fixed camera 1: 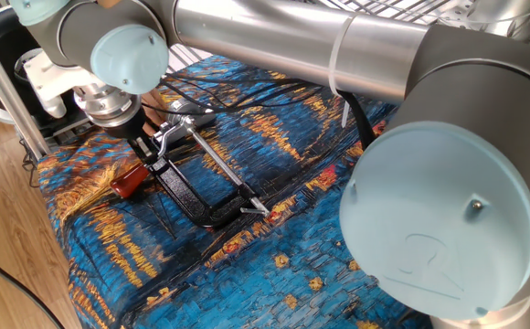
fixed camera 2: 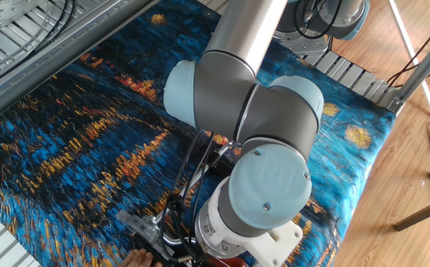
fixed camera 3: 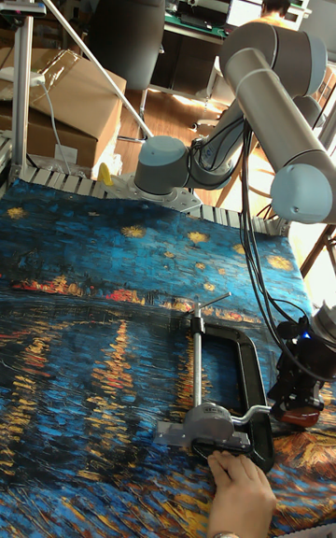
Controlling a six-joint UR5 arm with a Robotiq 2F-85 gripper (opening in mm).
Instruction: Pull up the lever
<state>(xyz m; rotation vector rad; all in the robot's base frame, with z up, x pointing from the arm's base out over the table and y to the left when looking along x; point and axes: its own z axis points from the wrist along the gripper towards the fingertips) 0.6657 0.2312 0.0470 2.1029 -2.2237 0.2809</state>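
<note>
The gripper [fixed camera 1: 144, 149] is low over the clamp, close to the edge of the table [fixed camera 3: 84, 314] nearest to the tall fixed camera and towards that camera's right corner. Its dark fingers [fixed camera 3: 297, 387] stand around the silver bar of the lever [fixed camera 1: 135, 176], just above the red-orange sleeve, but I cannot tell from these pictures if they press it or only stand beside it. The lever lies low, almost flat on the blue and orange painted cloth [fixed camera 2: 67, 148], and its sleeve points to the table edge. The black C-shaped frame [fixed camera 1: 187, 201] lies flat on the cloth, and the long thin silver rod [fixed camera 3: 196, 351] runs beside it. A person's hand [fixed camera 3: 241, 491] comes from the near edge in the tall fixed view and touches the silver head of the clamp [fixed camera 3: 210, 426]. In the other fixed view the wrist of the arm [fixed camera 2: 263, 193] hides the gripper.
</note>
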